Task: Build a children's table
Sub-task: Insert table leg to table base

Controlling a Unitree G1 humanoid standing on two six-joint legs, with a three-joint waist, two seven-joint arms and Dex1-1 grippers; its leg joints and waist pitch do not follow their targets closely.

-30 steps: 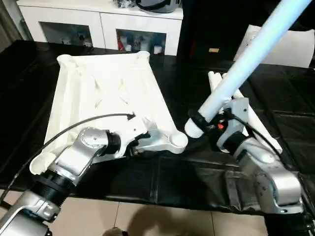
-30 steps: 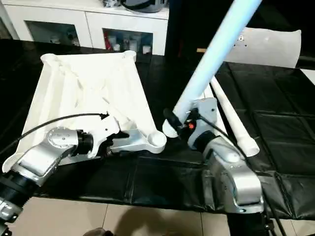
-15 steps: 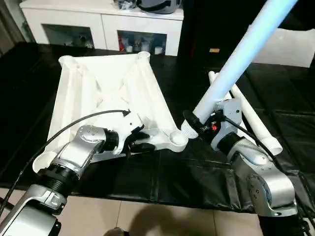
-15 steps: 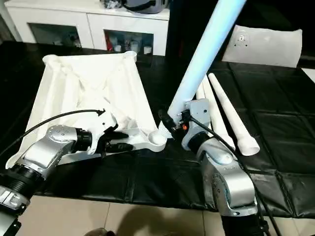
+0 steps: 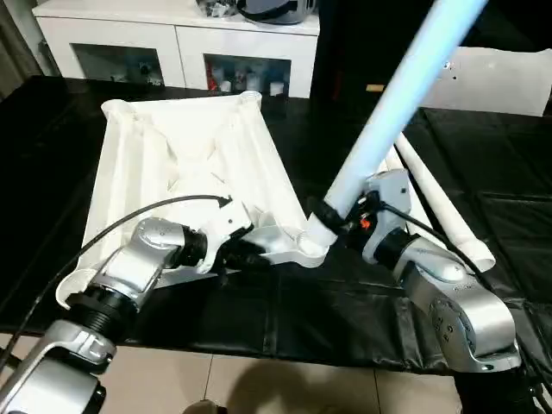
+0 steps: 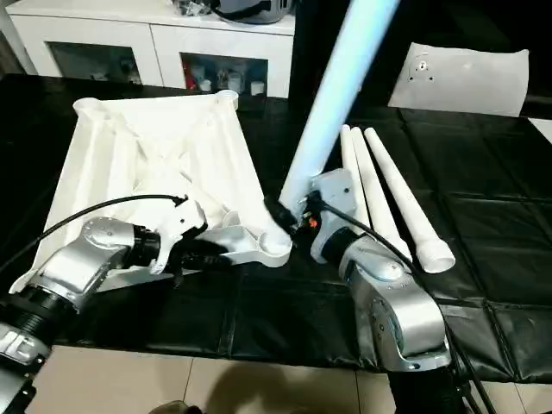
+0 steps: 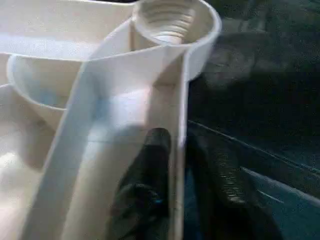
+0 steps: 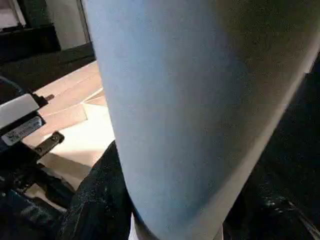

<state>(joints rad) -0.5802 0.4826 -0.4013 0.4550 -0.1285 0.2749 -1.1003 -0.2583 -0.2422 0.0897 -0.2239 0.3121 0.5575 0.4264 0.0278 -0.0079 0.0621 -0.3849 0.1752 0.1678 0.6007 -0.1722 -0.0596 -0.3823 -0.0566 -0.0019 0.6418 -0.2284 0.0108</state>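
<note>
The children's table top (image 5: 172, 164) lies upside down on the black cover, its ribs facing up. My left gripper (image 5: 240, 253) is shut on the top's near rim, just left of the near right corner socket (image 5: 308, 251). In the left wrist view one black finger (image 7: 155, 150) is inside the rim wall and the other outside, with the socket (image 7: 167, 20) beyond. My right gripper (image 5: 343, 221) is shut on a long white leg (image 5: 388, 112). The leg leans up to the right, and its lower end is at that socket. Three more legs (image 6: 379, 185) lie to the right.
A white cabinet with glass doors (image 5: 172, 43) stands behind the table. A flat white panel (image 6: 466, 73) with a small round fitting lies at the back right. The black-covered table's near edge (image 5: 276, 345) runs just under my forearms, with tiled floor below.
My left gripper's fingers have closed onto the rim. My right arm has swung the leg's lower end left, from beside the corner socket onto it, and the leg now stands steeper.
</note>
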